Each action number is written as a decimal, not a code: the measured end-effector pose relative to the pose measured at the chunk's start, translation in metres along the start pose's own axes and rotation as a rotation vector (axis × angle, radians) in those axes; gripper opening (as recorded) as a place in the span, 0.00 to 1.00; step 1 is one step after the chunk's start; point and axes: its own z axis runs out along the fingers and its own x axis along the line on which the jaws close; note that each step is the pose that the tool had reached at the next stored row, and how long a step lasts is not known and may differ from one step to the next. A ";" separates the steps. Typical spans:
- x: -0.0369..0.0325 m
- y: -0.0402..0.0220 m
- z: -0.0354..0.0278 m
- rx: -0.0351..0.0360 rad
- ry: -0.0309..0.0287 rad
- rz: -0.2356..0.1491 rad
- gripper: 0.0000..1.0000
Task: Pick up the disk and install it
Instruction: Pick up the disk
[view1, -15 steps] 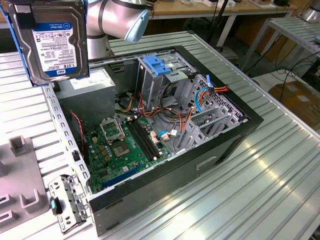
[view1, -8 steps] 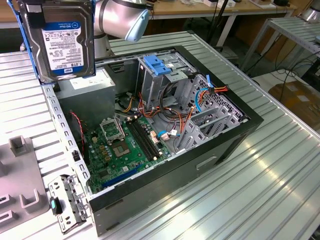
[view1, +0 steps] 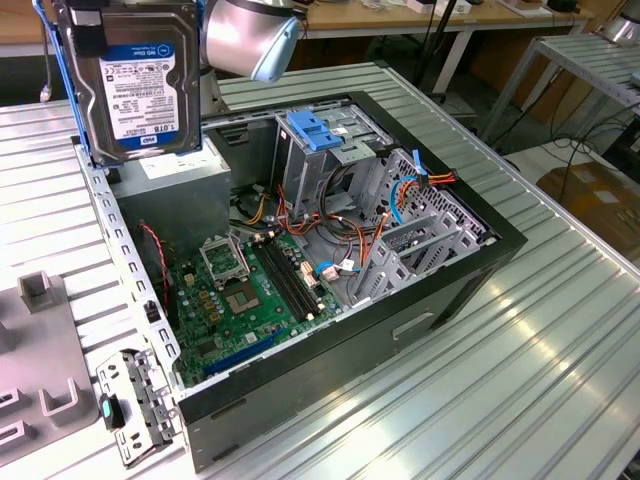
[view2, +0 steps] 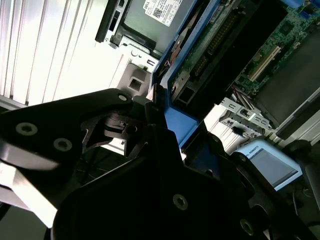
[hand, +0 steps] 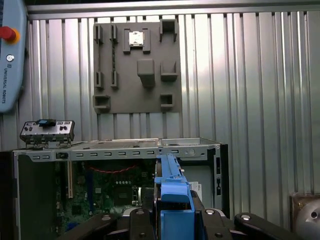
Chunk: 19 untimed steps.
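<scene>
Jaws clamp the disk (view1: 140, 85) on edge, long axis upright — above the open case (view1: 420, 320), drive cage (view1: 325, 150) nearby.

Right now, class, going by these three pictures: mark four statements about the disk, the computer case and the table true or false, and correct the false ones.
1. The disk is held in the air near one end of the computer case. True.
2. The disk sits in a bay inside the case. False: the jaws are shut on its blue carrier frame, and it is outside the case.
3. The case is closed by its side panel. False: it lies open, and the motherboard is exposed.
4. A grey fixture tray lies on the ribbed metal table beside the case. True.
</scene>
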 end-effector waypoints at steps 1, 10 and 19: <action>0.0019 -0.0004 0.0001 0.0001 0.0000 0.000 0.37; 0.0136 -0.0174 0.0015 0.0000 0.0000 0.000 0.37; 0.0147 -0.0439 0.0040 0.0001 0.0013 0.000 0.37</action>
